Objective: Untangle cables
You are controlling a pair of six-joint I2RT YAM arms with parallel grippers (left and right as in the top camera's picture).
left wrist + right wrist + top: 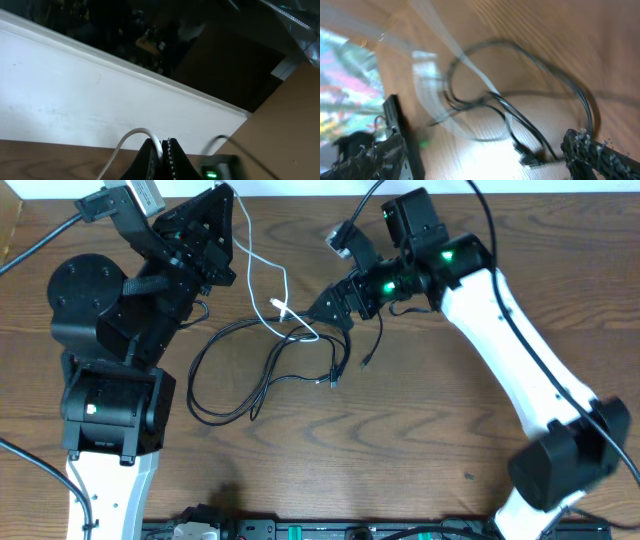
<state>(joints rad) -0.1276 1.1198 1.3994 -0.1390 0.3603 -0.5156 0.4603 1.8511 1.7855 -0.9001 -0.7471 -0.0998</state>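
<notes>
white cable (426, 85) smeared by motion blur in right wrist view, left end effector (162, 146) cropped at frame bottom

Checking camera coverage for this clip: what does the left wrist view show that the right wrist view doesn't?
Only the left wrist: the left gripper shut on the white cable, with a white panel behind it. Only the right wrist: the right gripper open, facing the looping black cables. Both: the white cable, blurred in the right wrist view, and the wooden table.
</notes>
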